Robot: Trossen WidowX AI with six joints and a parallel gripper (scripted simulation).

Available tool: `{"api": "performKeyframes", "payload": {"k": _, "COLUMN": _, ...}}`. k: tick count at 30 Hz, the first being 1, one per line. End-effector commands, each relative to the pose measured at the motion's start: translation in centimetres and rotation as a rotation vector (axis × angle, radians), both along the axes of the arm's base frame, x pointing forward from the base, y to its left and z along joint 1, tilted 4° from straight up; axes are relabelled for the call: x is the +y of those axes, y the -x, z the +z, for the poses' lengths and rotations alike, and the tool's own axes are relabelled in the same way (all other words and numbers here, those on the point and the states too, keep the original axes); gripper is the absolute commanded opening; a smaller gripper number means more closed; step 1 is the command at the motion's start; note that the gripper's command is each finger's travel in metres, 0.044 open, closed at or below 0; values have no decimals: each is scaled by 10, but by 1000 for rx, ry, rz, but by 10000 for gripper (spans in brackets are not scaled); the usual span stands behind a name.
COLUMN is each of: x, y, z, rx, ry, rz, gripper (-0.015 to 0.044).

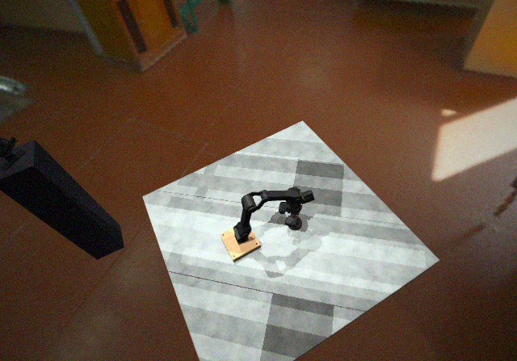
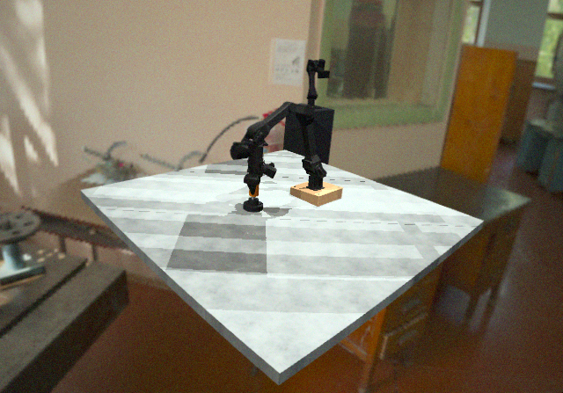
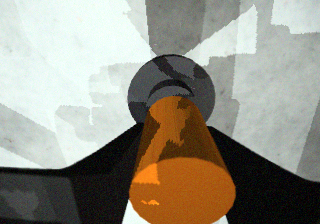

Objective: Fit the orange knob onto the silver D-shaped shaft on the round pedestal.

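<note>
In the top view, on a square table top (image 1: 376,261) (image 2: 318,288) (image 3: 65,59) with smooth, mottled white and grey stone-like rectangles, a matte black jointed arm (image 1: 275,195) (image 2: 273,120), bent high in an arch at the middle of the frame. Under its foot, a pale, square wooden base block (image 1: 234,254) (image 2: 333,192), right of centre in the exterior view. At the upper middle of the wrist view, a dark grey, smooth-faced round pedestal (image 1: 297,225) (image 2: 252,205) (image 3: 140,89), flat on the table.

In front of it, from centre to bottom of the wrist frame, the orange knob (image 2: 255,193) (image 3: 182,191): a plain, solid-looking cylinder with a flat round top and soft sheen. Black jaws of the gripper (image 1: 294,215) (image 2: 252,189) (image 3: 177,151) partly open, clamped on the knob's two sides.

Left of centre in the exterior view, knob upright directly above the pedestal, with a thin pale sliver between the two; not fully down. Hole and flat side hidden from sight, their alignment impossible to tell.
</note>
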State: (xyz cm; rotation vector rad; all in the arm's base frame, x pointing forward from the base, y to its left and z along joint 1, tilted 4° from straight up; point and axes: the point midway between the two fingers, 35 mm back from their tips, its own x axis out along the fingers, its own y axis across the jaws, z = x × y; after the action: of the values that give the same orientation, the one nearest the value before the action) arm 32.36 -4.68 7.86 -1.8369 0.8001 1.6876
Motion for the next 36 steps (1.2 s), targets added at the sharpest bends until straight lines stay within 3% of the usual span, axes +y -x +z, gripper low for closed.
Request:
{"api": "performKeyframes", "payload": {"k": 1, "x": 0, "y": -1, "z": 0, "rx": -2, "ry": -1, "rz": 4, "gripper": 0}}
{"api": "performKeyframes", "payload": {"k": 14, "x": 0, "y": -1, "z": 5, "rx": -1, "ry": 0, "rz": 12, "gripper": 0}}
{"api": "performKeyframes", "payload": {"k": 21, "x": 1, "y": -1, "z": 3, "rx": 14, "ry": 10, "rz": 212, "gripper": 0}}
{"api": "performKeyframes", "payload": {"k": 36, "x": 0, "y": -1, "z": 0, "rx": 15, "ry": 10, "rz": 212, "gripper": 0}}
